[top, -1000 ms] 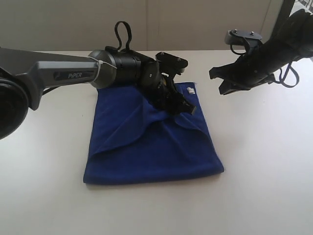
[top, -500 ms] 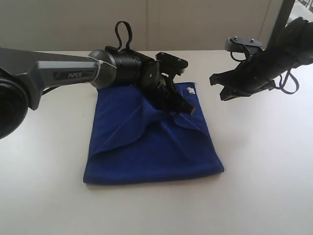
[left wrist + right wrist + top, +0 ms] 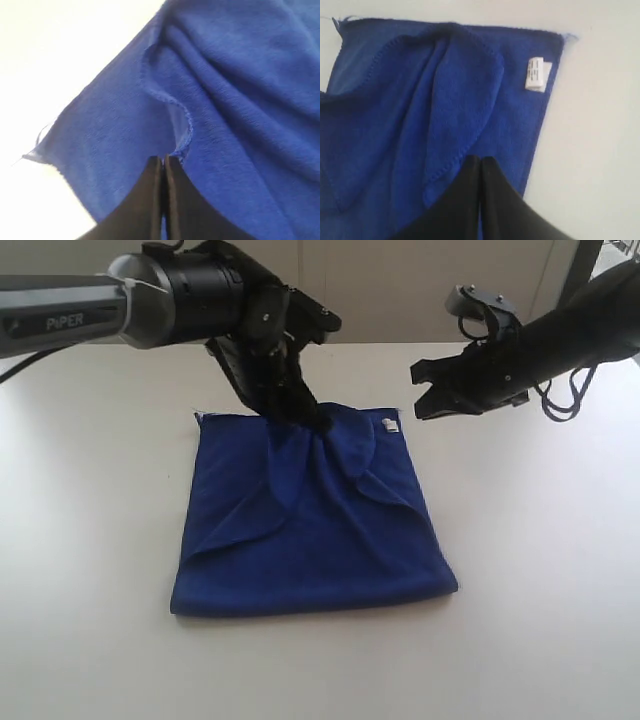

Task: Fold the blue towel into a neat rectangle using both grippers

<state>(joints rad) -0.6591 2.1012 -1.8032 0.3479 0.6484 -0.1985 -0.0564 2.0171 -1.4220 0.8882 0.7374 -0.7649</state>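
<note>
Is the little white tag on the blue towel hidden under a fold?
No, the white tag lies in plain sight at one edge of the blue towel, with no fold over it.

Prob. a robotics lab or test rig. Evidence: plain white worktop [image 3: 90, 540], bare pale panelled wall [image 3: 400, 290] behind, 2 robot arms over it, left arm [image 3: 70, 320] marked PIPER, left claw [image 3: 316, 422] & right claw [image 3: 420, 392] at their ends, loose black cable [image 3: 565, 405] looped by right arm [image 3: 585, 325].
</note>
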